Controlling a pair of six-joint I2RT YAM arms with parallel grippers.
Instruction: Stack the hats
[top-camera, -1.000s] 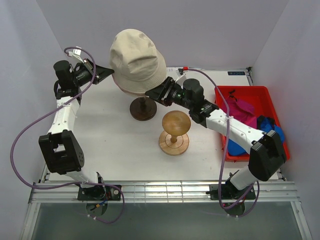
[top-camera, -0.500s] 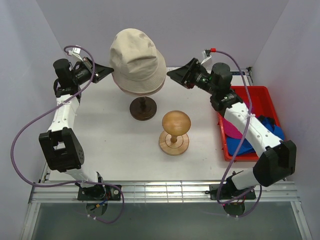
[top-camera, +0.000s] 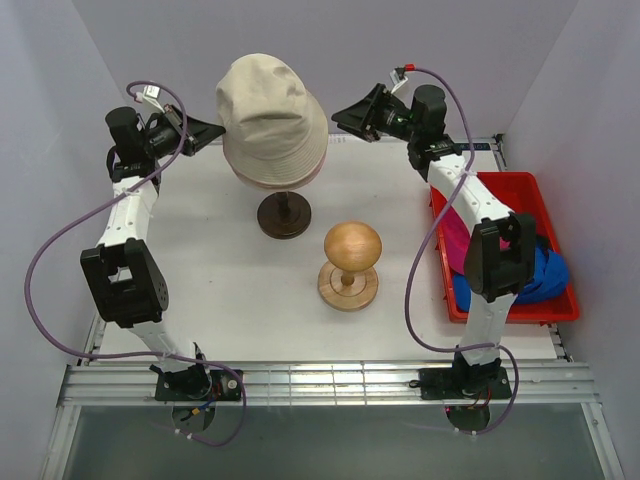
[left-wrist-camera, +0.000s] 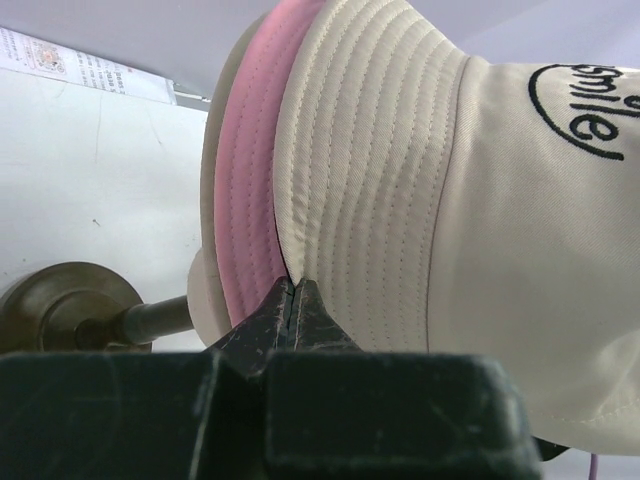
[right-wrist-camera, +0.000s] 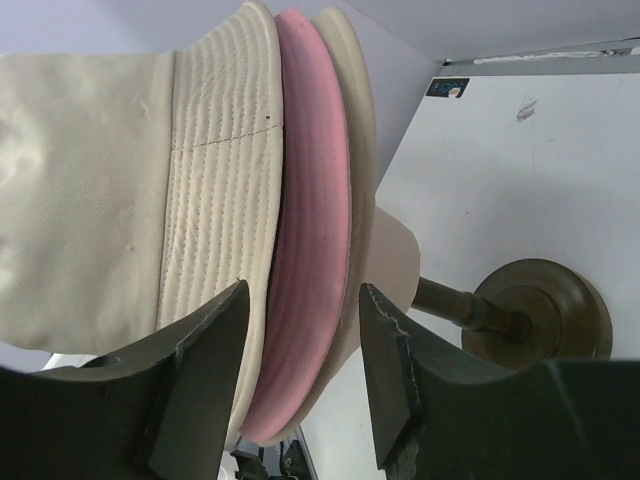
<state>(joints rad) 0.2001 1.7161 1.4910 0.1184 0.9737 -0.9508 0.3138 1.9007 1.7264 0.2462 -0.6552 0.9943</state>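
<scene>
Touching the left claw (left-wrist-camera: 292, 292) is the beige hat's brim (left-wrist-camera: 365, 180).

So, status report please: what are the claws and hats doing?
Left gripper shut beside beige bucket hat; right gripper open, clear of it. It sits over pink bucket hat. Magenta cap, blue cap lie in red bin.

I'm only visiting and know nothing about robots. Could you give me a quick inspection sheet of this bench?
Surface: white table.
Job's things: beige hat over pink hat on a dark stand; magenta cap and blue cap in a red bin.
Clutter: wooden head form, bare.
Grippers: left gripper shut, tips at the brims; right gripper open, near the hats.
Cables: purple cables loop off both arms.
Surroundings: plain pale walls.
</scene>
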